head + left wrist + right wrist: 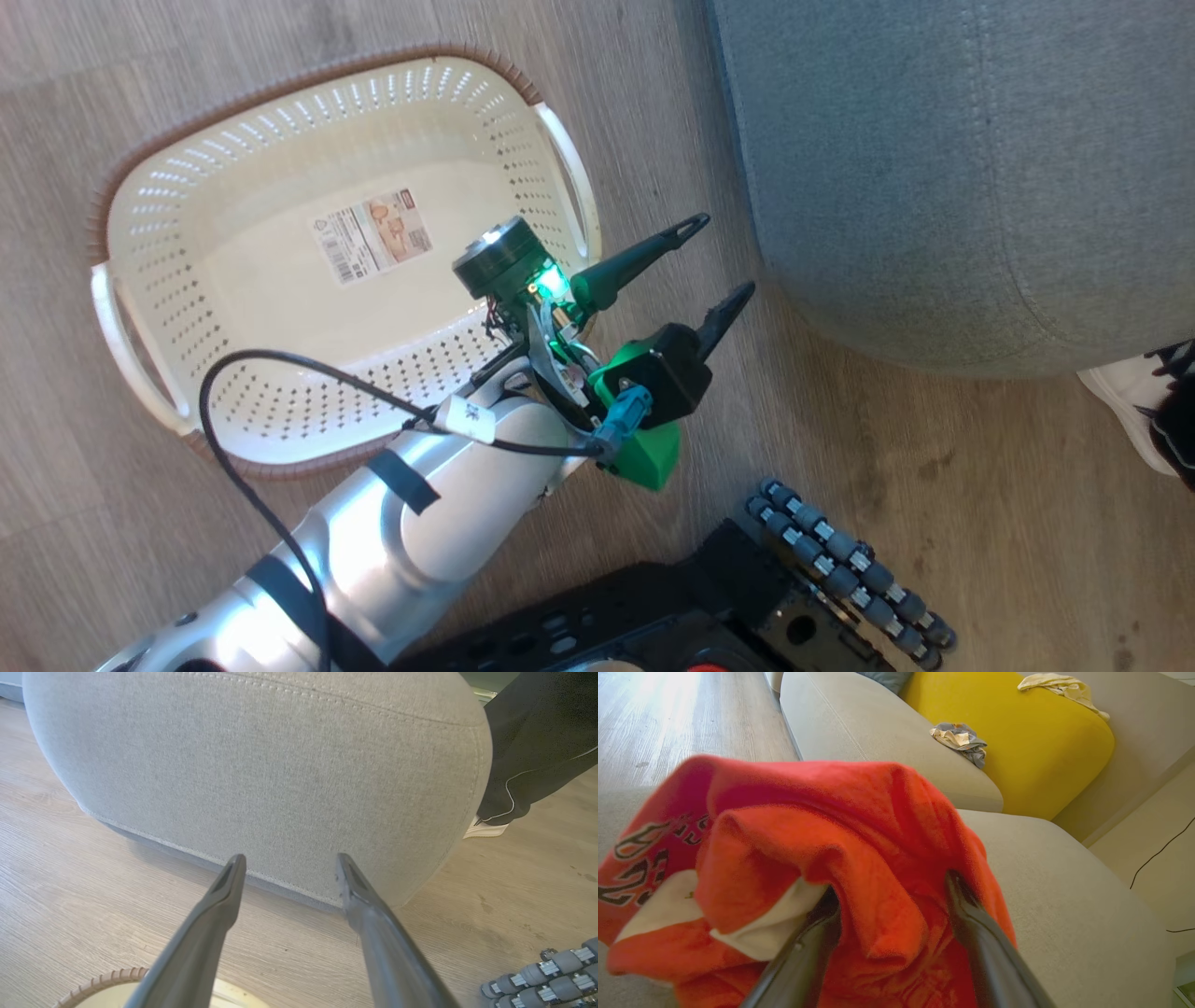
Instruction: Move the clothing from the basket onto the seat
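One basket [280,121] sits on the wood floor [840,439], one paper label [372,235] on its bottom. The left claw [724,254] hangs released, fingers apart on nothing, between the basket and the seat [934,168] to its right. One red garment [859,812] lies bunched on the seat, draped over the right claw [892,886], whose two fingers stand spread wide with a loose fold between them.

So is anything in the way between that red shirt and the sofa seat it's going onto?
Nothing visible. The red garment hangs over the right gripper and its spread fingers, with the bare seat cushion just beyond. The small crumpled cloth lies well away, farther along the sofa.
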Robot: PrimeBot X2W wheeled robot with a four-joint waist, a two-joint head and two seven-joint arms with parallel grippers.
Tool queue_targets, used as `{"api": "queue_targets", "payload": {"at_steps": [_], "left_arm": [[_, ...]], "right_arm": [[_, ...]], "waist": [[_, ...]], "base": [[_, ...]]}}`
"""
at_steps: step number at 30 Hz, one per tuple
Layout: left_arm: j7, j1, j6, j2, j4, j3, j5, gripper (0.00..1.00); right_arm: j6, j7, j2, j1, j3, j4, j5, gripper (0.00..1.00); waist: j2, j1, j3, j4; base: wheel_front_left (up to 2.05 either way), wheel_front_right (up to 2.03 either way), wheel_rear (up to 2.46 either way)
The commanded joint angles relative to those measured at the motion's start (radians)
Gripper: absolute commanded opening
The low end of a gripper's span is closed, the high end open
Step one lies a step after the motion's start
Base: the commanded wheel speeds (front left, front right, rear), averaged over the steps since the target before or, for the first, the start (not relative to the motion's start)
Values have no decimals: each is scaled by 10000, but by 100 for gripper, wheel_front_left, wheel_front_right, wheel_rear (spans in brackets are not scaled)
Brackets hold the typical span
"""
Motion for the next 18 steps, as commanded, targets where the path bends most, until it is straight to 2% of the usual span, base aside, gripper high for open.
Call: {"api": "queue_targets", "payload": {"at_steps": [1,11,18], "left_arm": [[-49,144,36,-215,-390,56,-58,100],[-49,309,134,-306,-537,61,-223,100],[-49,857,447,-337,-672,316,-439,100]], "right_arm": [[-4,-9,-450,365,-82,-339,-2,100],[-4,-9,-777,1027,274,-1176,68,100],[-4,-9,-1039,1510,669,-1789,152,100]], "waist": [[0,-1,-140,39],[0,-1,-1243,-35],[0,-1,-2324,-88]], "base": [[0,0,0],[0,0,0],[0,0,0]]}}
